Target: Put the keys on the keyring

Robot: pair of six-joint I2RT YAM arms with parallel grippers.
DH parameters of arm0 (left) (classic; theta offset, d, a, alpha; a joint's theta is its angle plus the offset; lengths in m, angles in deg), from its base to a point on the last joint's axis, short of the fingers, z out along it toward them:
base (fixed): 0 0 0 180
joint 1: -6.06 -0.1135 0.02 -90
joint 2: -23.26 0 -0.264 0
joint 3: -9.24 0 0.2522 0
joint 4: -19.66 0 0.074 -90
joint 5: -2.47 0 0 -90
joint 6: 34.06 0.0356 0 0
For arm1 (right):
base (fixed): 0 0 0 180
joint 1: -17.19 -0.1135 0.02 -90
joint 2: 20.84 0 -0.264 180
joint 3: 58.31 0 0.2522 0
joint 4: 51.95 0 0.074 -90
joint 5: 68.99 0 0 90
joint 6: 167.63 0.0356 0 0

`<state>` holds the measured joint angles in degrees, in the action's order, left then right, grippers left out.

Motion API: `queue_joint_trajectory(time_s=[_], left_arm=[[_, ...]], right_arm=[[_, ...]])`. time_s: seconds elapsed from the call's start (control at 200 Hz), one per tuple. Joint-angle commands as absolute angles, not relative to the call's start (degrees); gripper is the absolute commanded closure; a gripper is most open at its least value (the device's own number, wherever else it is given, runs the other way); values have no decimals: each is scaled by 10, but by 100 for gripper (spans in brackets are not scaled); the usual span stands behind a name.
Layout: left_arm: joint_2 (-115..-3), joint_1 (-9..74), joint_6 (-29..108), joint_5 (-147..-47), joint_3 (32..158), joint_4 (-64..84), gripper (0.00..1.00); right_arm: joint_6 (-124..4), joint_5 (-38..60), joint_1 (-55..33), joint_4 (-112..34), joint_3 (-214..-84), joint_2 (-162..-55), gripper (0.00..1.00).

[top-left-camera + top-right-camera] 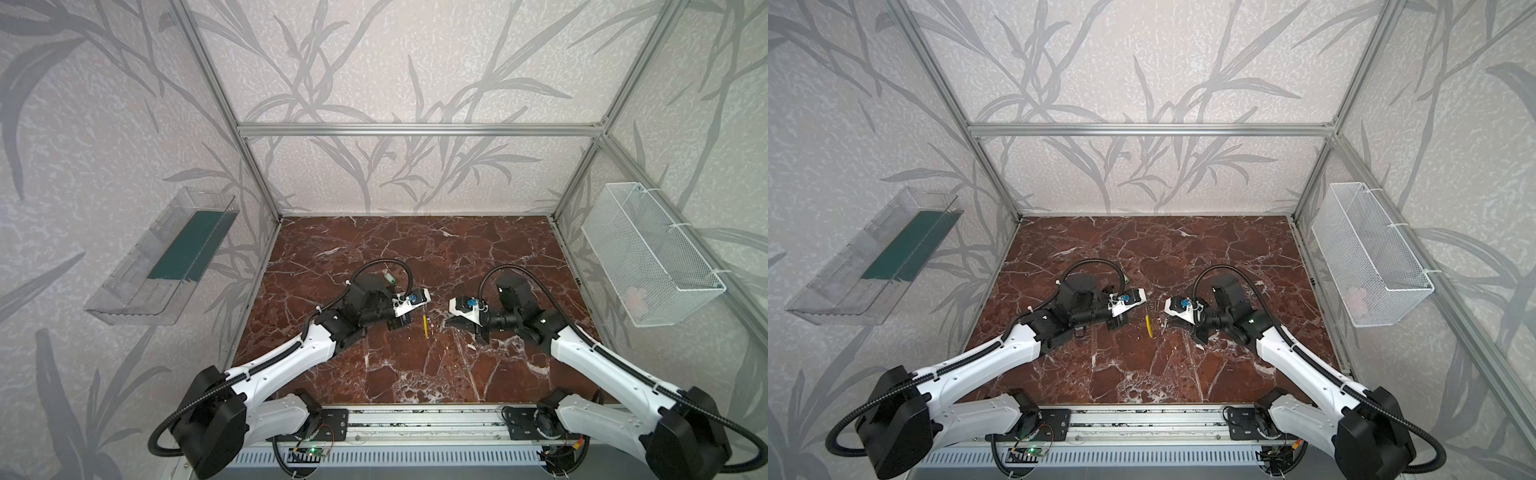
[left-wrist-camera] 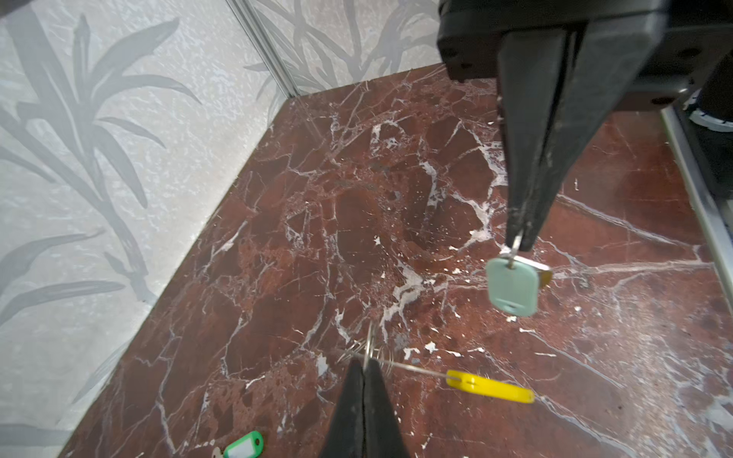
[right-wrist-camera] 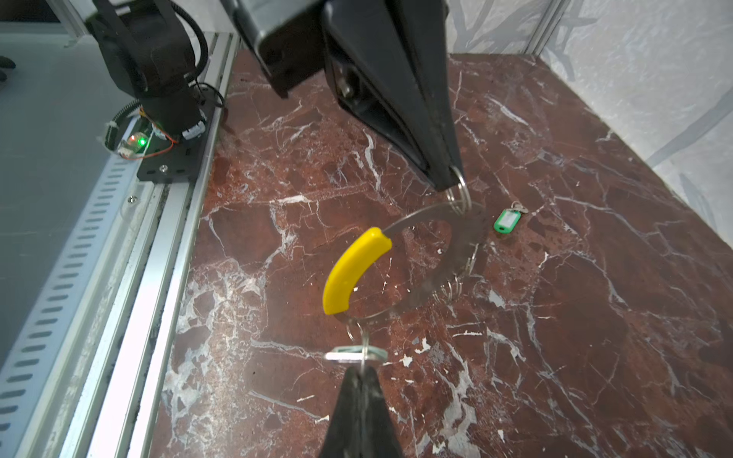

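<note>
My left claw (image 2: pixel 364 363) is pinched shut on a split ring of the keyring (image 3: pixel 355 271); right claw (image 3: pixel 361 368) is clamped on the loop of the mint key (image 2: pixel 512 287).

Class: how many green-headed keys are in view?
2. The mint key hangs from the right gripper near the keyring; the green key lies loose on the table. More may be hidden.

no text, label, brand or number can be read in any view.

Overhead pair, wrist close-ups, shared tabletop (image 1: pixel 415 257)
</note>
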<state>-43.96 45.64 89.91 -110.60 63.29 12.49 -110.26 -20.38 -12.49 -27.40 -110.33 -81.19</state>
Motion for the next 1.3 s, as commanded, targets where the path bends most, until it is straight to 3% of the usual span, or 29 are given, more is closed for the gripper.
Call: queue_joint_trajectory(time_s=[0.0, 0.31, 1.294], left_arm=[[-427, 469, 919, -1076, 620, 187, 100], [-421, 500, 924, -1059, 623, 215, 100], [-431, 528, 926, -1067, 666, 152, 100]], right_arm=[[-1043, -221, -127, -330, -1096, -795, 100], [-989, -207, -138, -404, -1096, -807, 100], [-932, -189, -138, -444, -1095, -834, 100]])
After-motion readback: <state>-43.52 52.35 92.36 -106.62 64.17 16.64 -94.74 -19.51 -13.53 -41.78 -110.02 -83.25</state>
